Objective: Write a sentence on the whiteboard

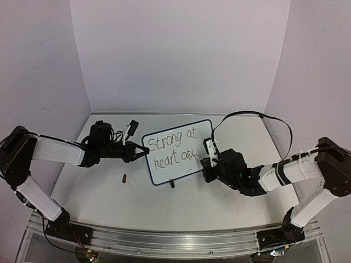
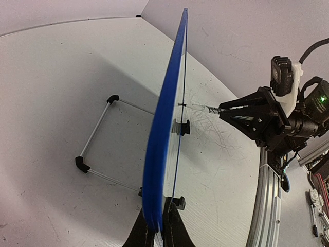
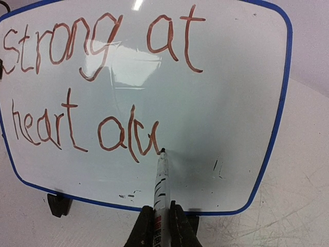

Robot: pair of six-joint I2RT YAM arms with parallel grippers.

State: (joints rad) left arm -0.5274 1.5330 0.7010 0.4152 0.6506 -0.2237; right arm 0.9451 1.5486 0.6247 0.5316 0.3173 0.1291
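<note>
table: scuffed white | whiteboard upright mid-table | small dark item left of it, possibly a cap

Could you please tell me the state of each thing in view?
whiteboard, upright, edge clamped by left gripper.
sentence, unfinished, stops at "heart alu".
marker, gripped by right gripper, tip on whiteboard.
</note>
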